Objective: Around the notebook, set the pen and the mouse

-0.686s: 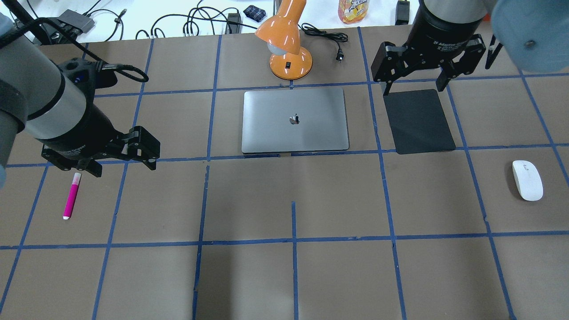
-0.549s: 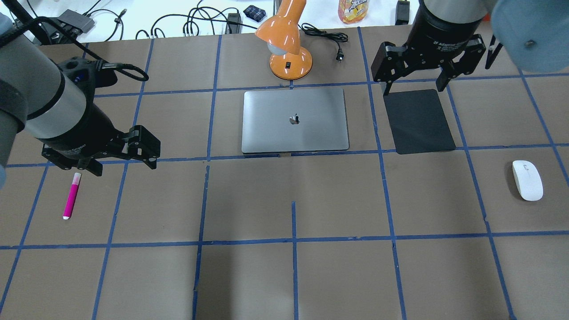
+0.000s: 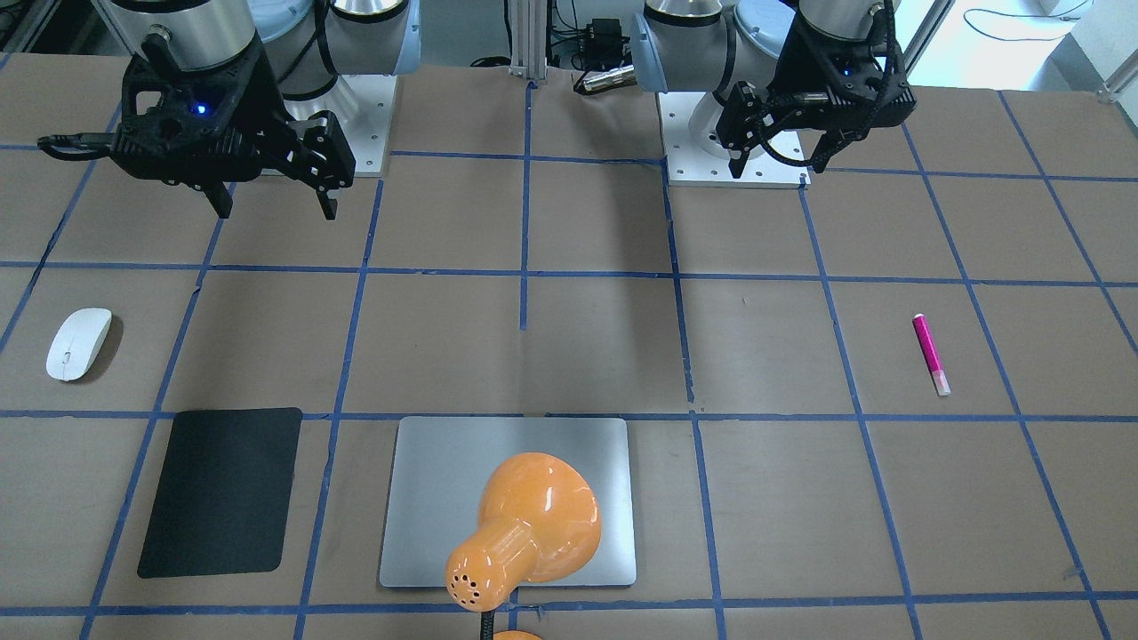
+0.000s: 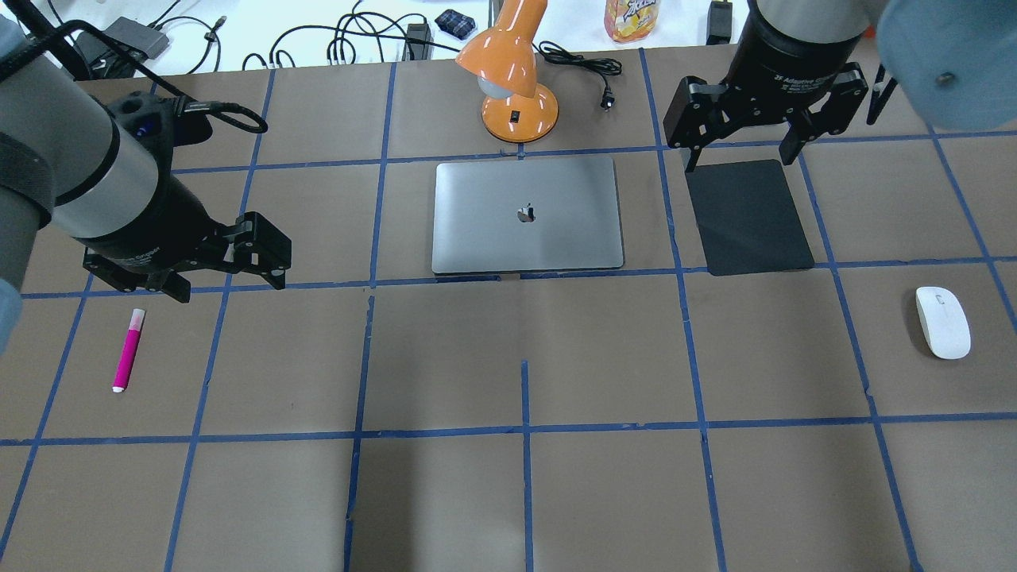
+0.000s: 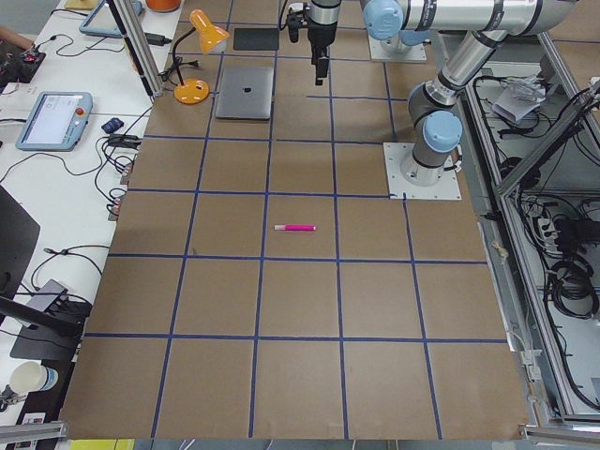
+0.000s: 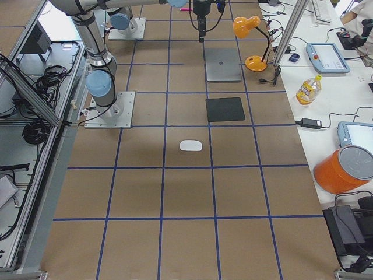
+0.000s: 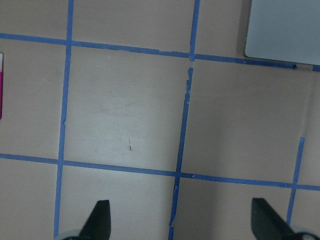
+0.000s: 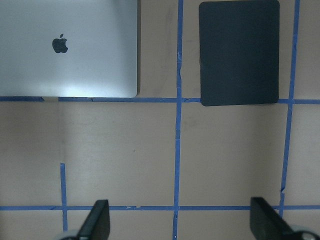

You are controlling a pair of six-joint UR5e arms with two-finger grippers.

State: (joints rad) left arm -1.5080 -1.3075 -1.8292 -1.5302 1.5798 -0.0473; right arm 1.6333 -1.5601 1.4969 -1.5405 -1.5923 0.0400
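The magenta pen (image 4: 129, 349) lies on the table's left side, pale cap pointing away from me; its edge shows in the left wrist view (image 7: 1, 87). My left gripper (image 4: 228, 287) hangs open just beyond and right of the pen, holding nothing. The white mouse (image 4: 942, 322) rests far right. Centre back lies the silver notebook (image 4: 527, 214), closed and flat. My right gripper (image 4: 739, 163) hovers open and unloaded high over bare table on my side of a black mat (image 4: 749, 216). In the front-facing view the pen (image 3: 931, 354) and mouse (image 3: 78, 343) lie far apart.
An orange desk lamp (image 4: 512, 79) stands just behind the notebook, its cord trailing right. Cables, a bottle and small devices lie on the white bench beyond the table's far edge. Blue tape lines grid the brown tabletop (image 4: 524, 477).
My left gripper has drifted slightly away from the pen, toward the far side of the table and a little right. The right arm, pen, mouse and notebook have not moved.
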